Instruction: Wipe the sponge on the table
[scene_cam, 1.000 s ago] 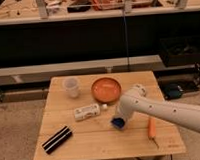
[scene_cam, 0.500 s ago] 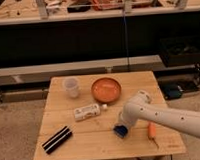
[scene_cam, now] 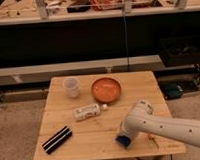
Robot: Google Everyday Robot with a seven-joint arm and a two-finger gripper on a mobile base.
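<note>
The small dark blue sponge [scene_cam: 122, 140] rests on the light wooden table [scene_cam: 95, 128], near its front edge and right of the middle. My gripper [scene_cam: 126, 135] comes down on the sponge from the right at the end of the white arm. It is shut on the sponge and presses it against the planks. The arm covers the sponge's upper part.
An orange bowl [scene_cam: 105, 89] sits at the back middle, a white cup [scene_cam: 71, 87] at the back left. A small white bottle [scene_cam: 87, 112] lies in the centre. A black-and-white striped bar [scene_cam: 57, 139] lies front left. An orange stick [scene_cam: 152, 138] peeks out under the arm.
The gripper has dragged the sponge steadily toward the table's front edge and slightly right. The arm now hides most of the orange stick. Nothing else moved.
</note>
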